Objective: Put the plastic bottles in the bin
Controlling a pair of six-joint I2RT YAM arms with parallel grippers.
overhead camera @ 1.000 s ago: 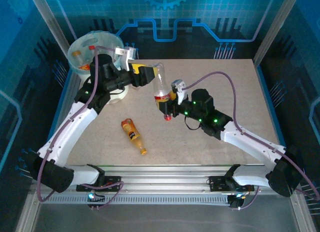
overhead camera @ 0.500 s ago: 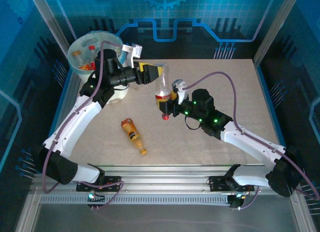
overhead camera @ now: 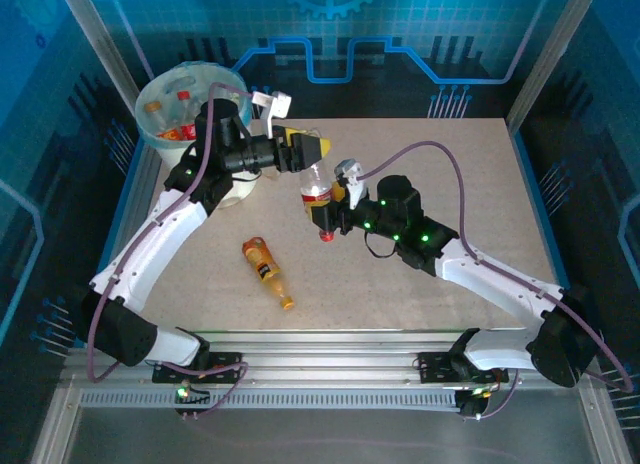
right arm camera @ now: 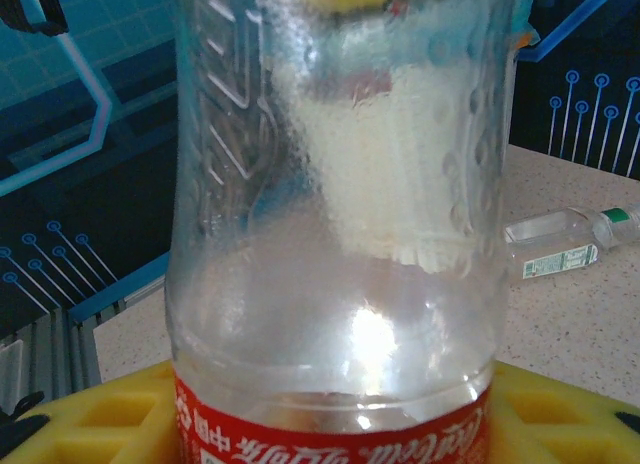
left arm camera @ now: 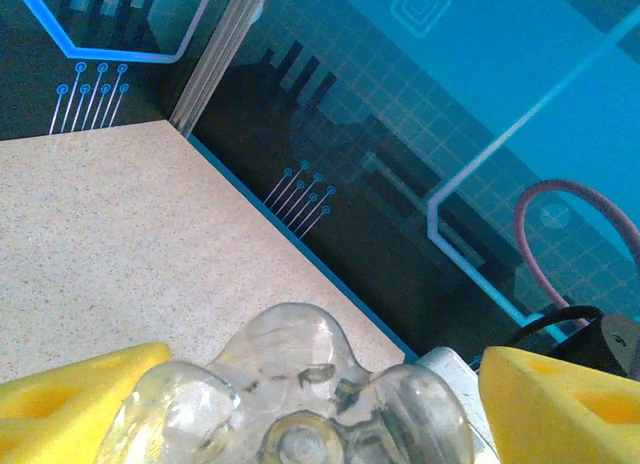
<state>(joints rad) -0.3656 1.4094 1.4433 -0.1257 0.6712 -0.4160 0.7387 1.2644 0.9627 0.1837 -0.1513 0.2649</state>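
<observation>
Top external view: clear red-labelled bottle [overhead camera: 312, 181], cap down over mid-table, pinched at the label by right gripper [overhead camera: 326, 202], base sitting between the spread, unclosed pads of left gripper [overhead camera: 312, 149]. Best closing left firmly before easing right off, then swinging to bin [overhead camera: 141, 119], far left.
</observation>
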